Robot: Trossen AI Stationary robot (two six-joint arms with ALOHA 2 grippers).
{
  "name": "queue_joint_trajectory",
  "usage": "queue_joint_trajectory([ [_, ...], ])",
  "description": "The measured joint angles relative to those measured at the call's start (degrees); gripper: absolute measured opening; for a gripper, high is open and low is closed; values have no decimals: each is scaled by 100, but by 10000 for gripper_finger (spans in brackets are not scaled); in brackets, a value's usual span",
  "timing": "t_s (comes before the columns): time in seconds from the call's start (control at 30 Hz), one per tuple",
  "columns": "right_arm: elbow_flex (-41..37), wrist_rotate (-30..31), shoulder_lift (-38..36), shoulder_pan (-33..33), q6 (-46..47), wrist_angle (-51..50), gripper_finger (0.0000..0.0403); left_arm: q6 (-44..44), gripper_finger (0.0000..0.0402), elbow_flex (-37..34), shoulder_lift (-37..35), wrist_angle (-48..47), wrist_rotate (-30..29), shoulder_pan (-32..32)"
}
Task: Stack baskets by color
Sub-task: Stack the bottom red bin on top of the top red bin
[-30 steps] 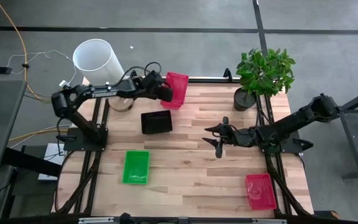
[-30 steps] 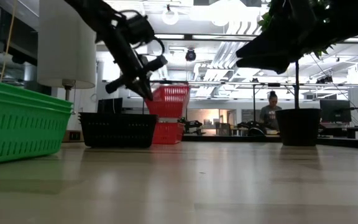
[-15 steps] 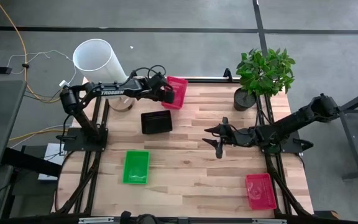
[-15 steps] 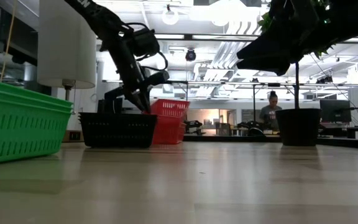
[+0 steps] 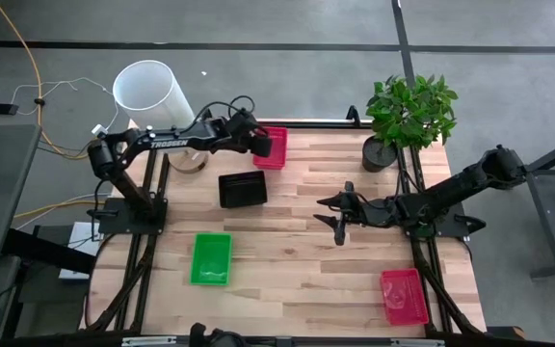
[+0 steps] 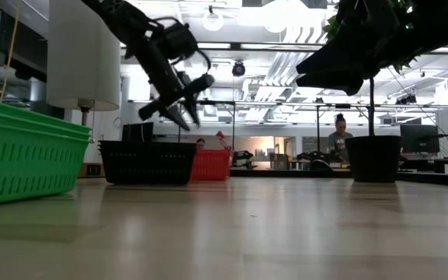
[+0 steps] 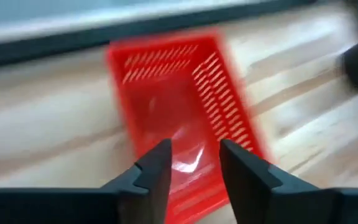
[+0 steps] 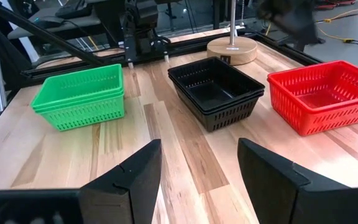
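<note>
A red basket [image 5: 276, 152] [image 7: 173, 93] lies flat inside another at the table's far edge, left of centre. My left gripper [image 5: 261, 145] [image 6: 187, 120] [image 7: 194, 155] hovers open just above its near-left rim, fingers slanting down and clear of it. The black basket [image 5: 243, 189] [image 8: 216, 93] sits just nearer than the red ones. The green basket [image 5: 211, 258] [image 8: 79, 96] is toward the near left. A third red basket [image 5: 405, 296] rests at the near right. My right gripper [image 5: 333, 220] [image 8: 197, 168] waits open right of the table's centre.
A tall white cylinder [image 5: 152, 92] stands at the far left corner, close behind my left arm. A potted plant [image 5: 379, 154] [image 6: 373, 159] stands at the far right. Bare wood lies between the baskets in the table's middle. A person [image 6: 341, 140] shows in the room beyond.
My left gripper carried the red basket, tipped up on edge, down toward the table's far edge, then opened and let go. The basket has dropped from tilted to flat inside another red basket, beside the black basket.
</note>
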Motion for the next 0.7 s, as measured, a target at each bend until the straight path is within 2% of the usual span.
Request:
queue_joint_trajectory([
  [0.17,0,-60,0,0,0,12,199,440,156,0,-413,748,380,-39],
  [0.23,-1,-61,0,0,0,17,199,791,165,0,-675,960,714,-130],
  [0.37,-2,-68,0,0,0,51,199,1593,169,-14,-1312,994,877,-683],
  [0.43,-1,-70,0,0,0,90,199,1896,169,-155,-1694,1032,687,-1129],
  [0.53,-2,-79,0,0,-2,186,199,2343,167,-526,-2276,1397,104,-1930],
  [0.7,0,-249,0,0,-2,372,199,2828,166,-1777,-3259,2582,-917,-3120],
])
